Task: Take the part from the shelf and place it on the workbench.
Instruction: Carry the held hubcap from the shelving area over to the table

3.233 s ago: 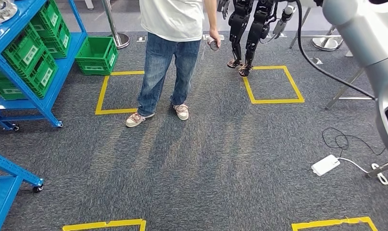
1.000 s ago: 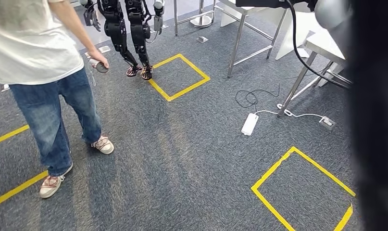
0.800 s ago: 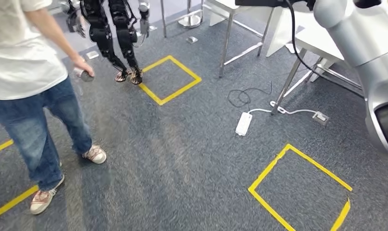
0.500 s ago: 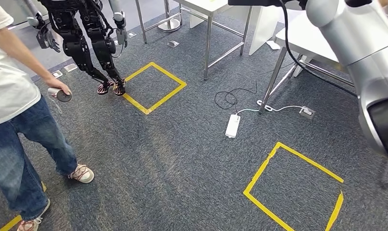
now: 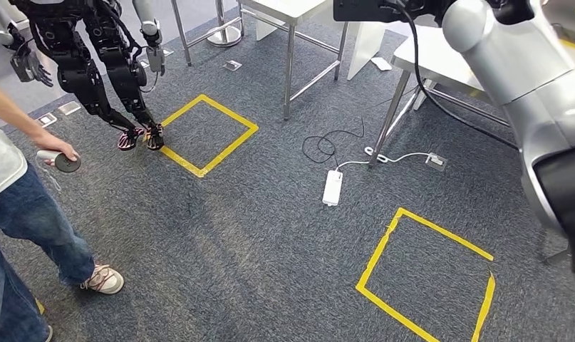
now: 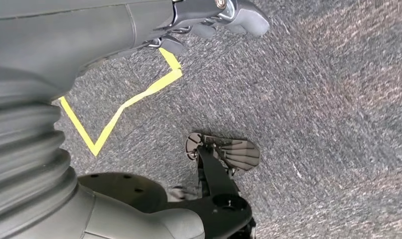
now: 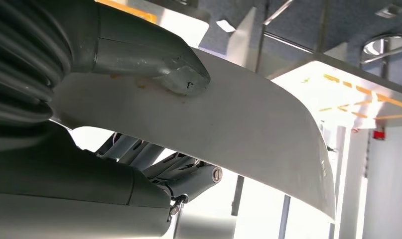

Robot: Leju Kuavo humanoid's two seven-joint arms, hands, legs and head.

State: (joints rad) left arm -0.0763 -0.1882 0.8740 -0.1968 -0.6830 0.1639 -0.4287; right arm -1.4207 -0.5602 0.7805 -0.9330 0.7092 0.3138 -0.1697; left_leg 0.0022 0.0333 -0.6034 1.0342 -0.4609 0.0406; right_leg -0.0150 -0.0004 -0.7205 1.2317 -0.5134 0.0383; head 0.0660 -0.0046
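So – the part is in the right hand, and the bench lies far and to the right

The part (image 7: 248,124) is a wide, thin, white sheet with a curved edge. The right hand (image 7: 104,184) is grasping it: the thick thumb presses on one flat face and the dark fingers (image 7: 189,179) hold up the other face. The sheet's long side runs out from the hand, away from the wrist, well past the fingertips.

In the head view the right arm (image 5: 512,64) is lifted high on the right and reaches toward the far side. Just beyond it stands a white table on metal legs, which I take to be the workbench (image 5: 441,57). So the part must go forward and a bit to the right – the right arm is the nearer one by far.

The left hand (image 6: 208,15) hangs low over the grey carpet, with nothing in it. I cannot tell if its fingers are spread or curled.

Between the robot and the bench lie a white power strip (image 5: 332,187) with its cable, and a yellow square (image 5: 427,274) taped on the near right. A person (image 5: 13,206) stands at the near left, and another robot (image 5: 92,64) stands at the far left. Both are well apart from the way to the bench.
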